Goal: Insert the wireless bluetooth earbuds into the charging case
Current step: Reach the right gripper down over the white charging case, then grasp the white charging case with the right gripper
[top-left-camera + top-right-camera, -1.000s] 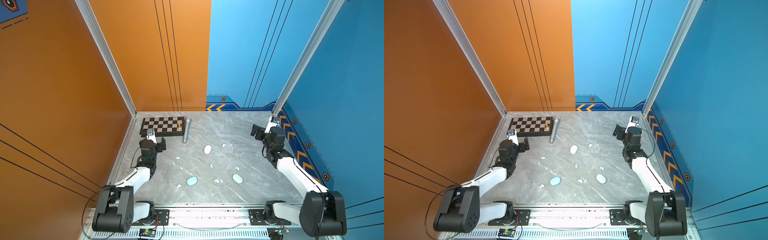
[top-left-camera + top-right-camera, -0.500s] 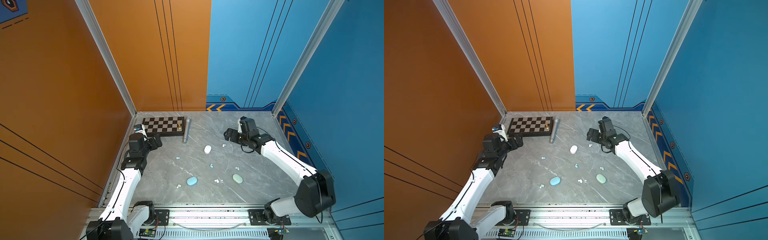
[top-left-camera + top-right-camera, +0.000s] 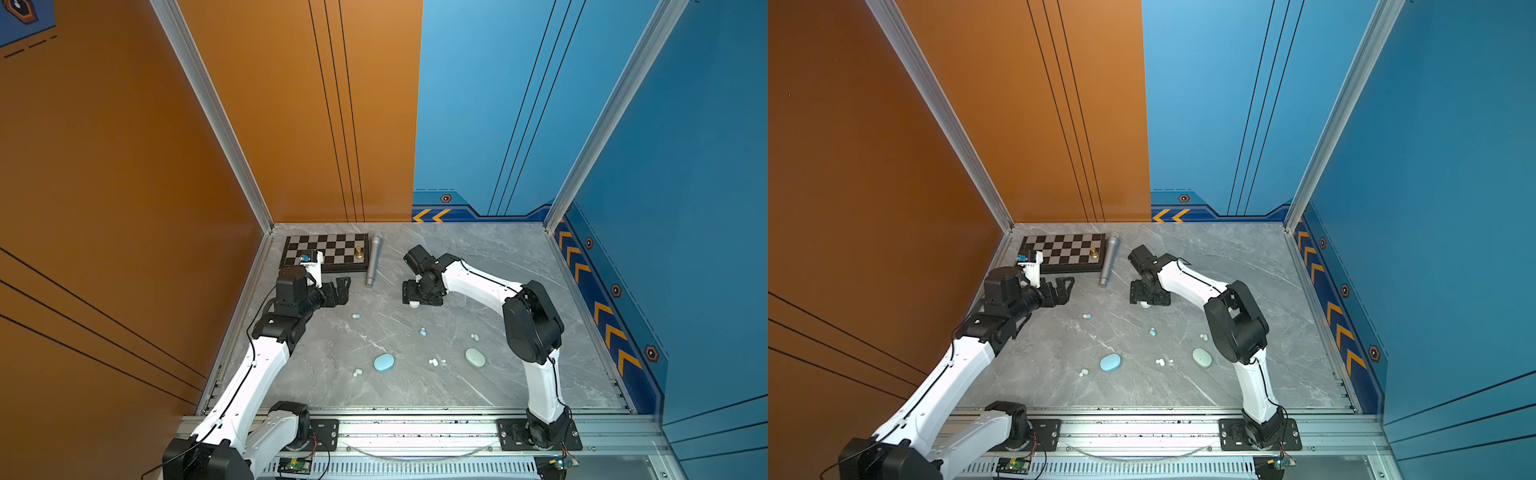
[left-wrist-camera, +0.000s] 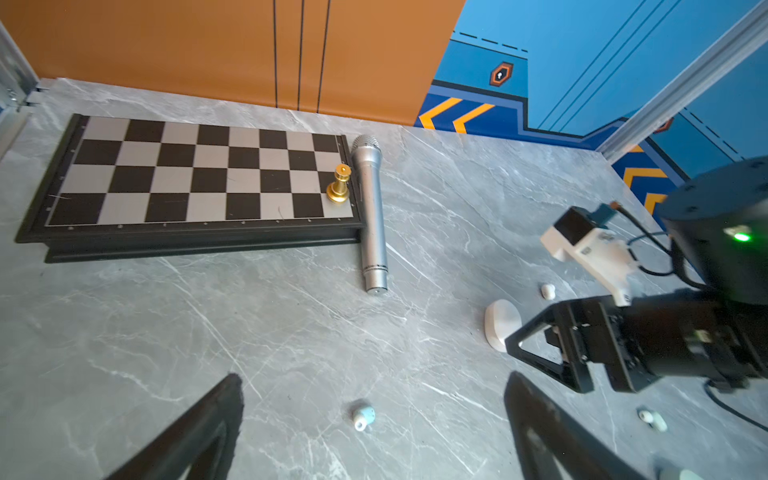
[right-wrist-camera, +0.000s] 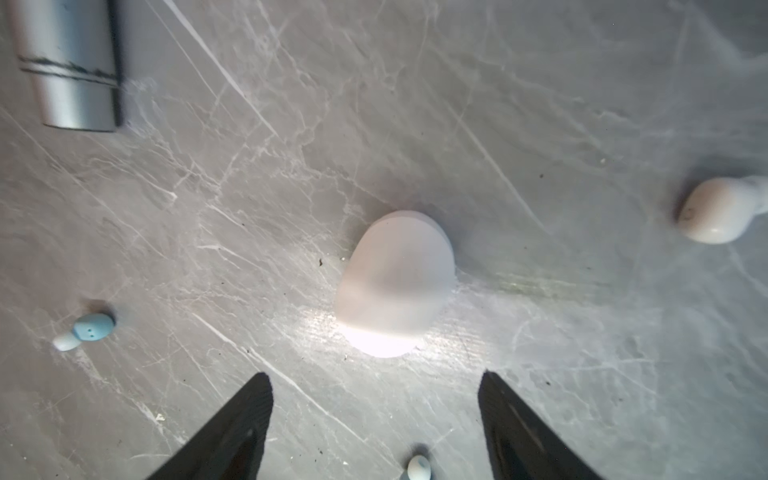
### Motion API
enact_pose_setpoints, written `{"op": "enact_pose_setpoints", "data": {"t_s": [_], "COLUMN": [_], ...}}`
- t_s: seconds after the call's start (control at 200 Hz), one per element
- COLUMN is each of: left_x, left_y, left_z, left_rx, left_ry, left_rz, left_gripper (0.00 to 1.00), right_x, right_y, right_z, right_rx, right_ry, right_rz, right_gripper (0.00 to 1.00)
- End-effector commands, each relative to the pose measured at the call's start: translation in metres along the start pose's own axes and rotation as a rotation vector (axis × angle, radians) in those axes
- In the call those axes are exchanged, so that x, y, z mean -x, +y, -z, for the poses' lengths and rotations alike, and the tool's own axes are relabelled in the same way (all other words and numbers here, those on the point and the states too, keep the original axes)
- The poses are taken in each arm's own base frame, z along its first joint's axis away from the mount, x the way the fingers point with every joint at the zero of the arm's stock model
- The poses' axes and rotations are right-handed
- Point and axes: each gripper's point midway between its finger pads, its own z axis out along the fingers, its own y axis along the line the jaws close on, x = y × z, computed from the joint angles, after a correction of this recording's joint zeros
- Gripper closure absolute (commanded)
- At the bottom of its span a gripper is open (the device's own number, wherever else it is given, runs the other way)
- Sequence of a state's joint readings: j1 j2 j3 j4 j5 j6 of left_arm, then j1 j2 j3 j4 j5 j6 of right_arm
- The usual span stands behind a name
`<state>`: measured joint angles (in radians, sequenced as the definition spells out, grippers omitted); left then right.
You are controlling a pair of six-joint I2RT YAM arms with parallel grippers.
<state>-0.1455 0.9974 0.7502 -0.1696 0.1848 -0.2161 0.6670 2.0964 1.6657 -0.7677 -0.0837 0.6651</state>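
Geometry: right gripper (image 5: 374,419), jaws open and empty, hangs just above white pebble-shaped plastic charging case (image 5: 395,282), long axis across its closing line; tiny white rounded earbud (image 5: 719,214) lies beside case near 2 o'clock; wide-open, empty left gripper (image 3: 337,293) well apart at 9 o'clock.

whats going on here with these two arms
Two robot arms are working on loose earbuds scattered over the table. The right gripper, jaws open, hangs over the closed white case without gripping it. The left gripper is open and empty beside the chessboard, a light blue earbud lying ahead of it. The blue case and green case lie closed nearer the front.
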Motion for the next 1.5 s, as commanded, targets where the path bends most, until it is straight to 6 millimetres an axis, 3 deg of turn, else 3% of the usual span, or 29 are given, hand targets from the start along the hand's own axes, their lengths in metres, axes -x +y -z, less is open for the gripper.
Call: {"op": "enact_pose_setpoints", "data": {"t_s": [0.0, 0.29, 0.345, 0.49, 0.756, 0.921, 1.011, 1.161, 1.336, 1.386, 1.411, 1.492], "left_x": [-0.007, -0.012, -0.012, -0.013, -0.017, -0.019, -0.021, -0.022, -0.023, -0.024, -0.024, -0.025], "left_y": [-0.013, -0.026, -0.027, -0.028, -0.033, -0.037, -0.04, -0.043, -0.044, -0.044, -0.044, -0.043], "left_z": [0.001, 0.001, 0.001, 0.001, -0.002, -0.004, -0.004, -0.004, -0.002, -0.001, -0.001, 0.001], "left_rx": [-0.033, -0.066, -0.067, -0.067, -0.072, -0.085, -0.1, -0.114, -0.122, -0.123, -0.123, -0.119], "left_ry": [0.049, 0.088, 0.091, 0.097, 0.112, 0.117, 0.123, 0.125, 0.118, 0.115, 0.111, 0.096], "left_rz": [-0.062, -0.115, -0.118, -0.119, -0.125, -0.148, -0.169, -0.208, -0.251, -0.263, -0.267, -0.275], "left_gripper": [0.02, 0.01, 0.01, 0.01, 0.01, 0.0, 0.0, 0.0, 0.01, 0.02, 0.02, 0.02], "right_x": [-0.007, 0.0, 0.011, 0.014, 0.008, 0.002, -0.013, -0.026, -0.034, -0.033, -0.027, -0.013], "right_y": [-0.001, -0.01, -0.004, -0.008, -0.025, -0.023, -0.035, -0.041, -0.039, -0.039, -0.036, -0.034], "right_z": [-0.009, -0.032, -0.027, -0.03, -0.024, -0.013, -0.013, -0.006, 0.005, 0.006, 0.018, 0.029], "right_rx": [-0.028, -0.104, -0.092, -0.106, -0.165, -0.125, -0.136, -0.114, -0.038, -0.019, 0.002, 0.033], "right_ry": [0.062, 0.057, 0.029, 0.032, 0.062, 0.091, 0.136, 0.166, 0.189, 0.191, 0.16, 0.128], "right_rz": [-0.054, -0.087, -0.09, -0.087, 0.056, 0.271, 0.372, 0.464, 0.498, 0.486, 0.477, 0.418], "right_gripper": [0.23, 0.4, 0.43, 0.54, 0.54, 0.54, 0.54, 0.51, 0.32, 0.28, 0.26, 0.2]}}
